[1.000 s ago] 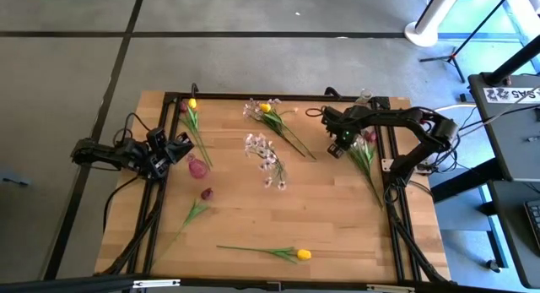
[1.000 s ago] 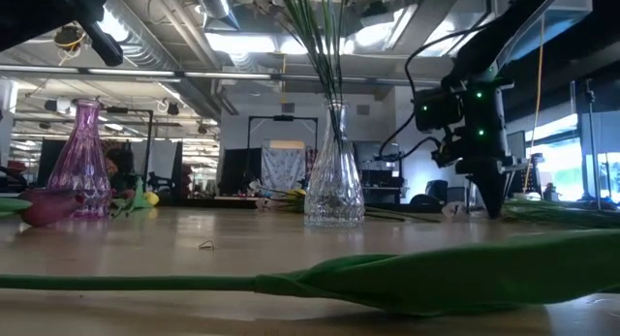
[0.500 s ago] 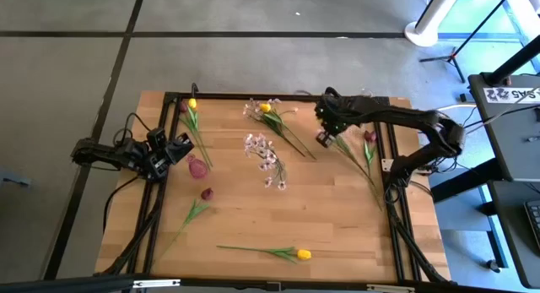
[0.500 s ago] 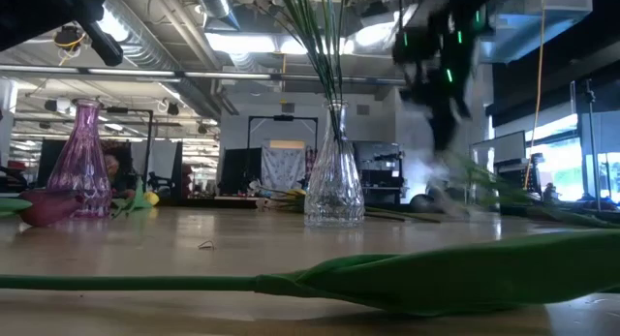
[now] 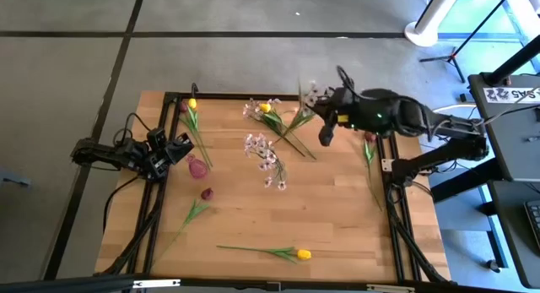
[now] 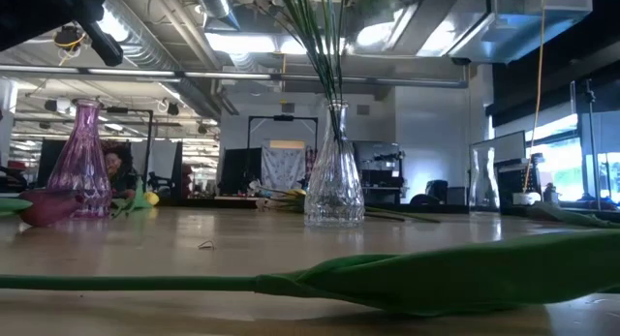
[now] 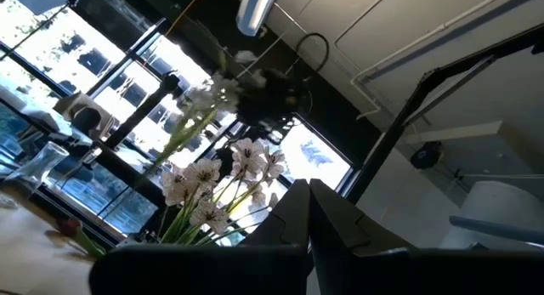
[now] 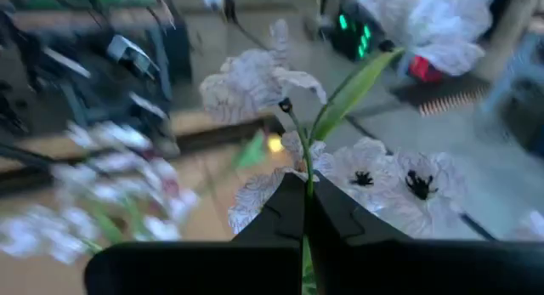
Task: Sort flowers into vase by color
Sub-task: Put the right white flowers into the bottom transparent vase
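The flowers are mid-sort: the right jaws are closed on the green stem of a pale spray, lifted off the desk, its blossoms fanning just beyond the jaw tips. So the step in hand looks like the carry — the stem must next be brought over the clear vase, which already bears green stems, turned stem-down and threaded into the narrow neck. The left jaws wait pressed together and empty at the desk's left edge, the pink vase just beside them. Counted from above, lying on the desk: three yellow tulips, one each at the far left, far middle and near edge — and three dark tulips, one far left, one near the pink vase, one at the right rail. Pale sprays: the one held, one in the desk's middle, one by the far yellow tulip.
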Motion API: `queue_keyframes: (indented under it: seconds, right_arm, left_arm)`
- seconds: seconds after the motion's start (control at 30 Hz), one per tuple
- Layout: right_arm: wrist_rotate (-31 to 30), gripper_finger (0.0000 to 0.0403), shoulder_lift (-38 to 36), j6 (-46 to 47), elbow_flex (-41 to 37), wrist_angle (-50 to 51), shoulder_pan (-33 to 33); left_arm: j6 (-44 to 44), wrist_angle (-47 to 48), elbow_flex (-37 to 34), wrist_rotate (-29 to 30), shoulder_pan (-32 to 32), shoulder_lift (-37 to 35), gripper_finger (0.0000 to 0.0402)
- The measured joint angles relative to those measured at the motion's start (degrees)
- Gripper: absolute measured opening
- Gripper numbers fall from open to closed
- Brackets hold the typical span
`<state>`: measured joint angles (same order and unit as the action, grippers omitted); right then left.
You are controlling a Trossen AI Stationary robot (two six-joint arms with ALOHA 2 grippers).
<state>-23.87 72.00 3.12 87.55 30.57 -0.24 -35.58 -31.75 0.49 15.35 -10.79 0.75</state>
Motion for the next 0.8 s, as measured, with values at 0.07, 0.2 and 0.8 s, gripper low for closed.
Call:
queue_keyframes:
  seconds: [0.07,0.2,0.8]
  right_arm:
    - [-0.6,0.0001,-0.2,-1.3,-0.1,-2.6,1.8]
    - [0.5,0.0001,-0.3,-4.6,-0.1,-7.5,3.7]
    - [0.7,0.0001,-0.3,-6.6,-0.1,-8.0,5.7]
  left_arm:
    - [-0.3,0.0,0.0,0.0,0.0,0.0,0.0]
    - [-0.3,0.0,0.0,0.0,0.0,0.0,0.0]
    - [-0.5,0.0,0.0,0.0,0.0,0.0,0.0]
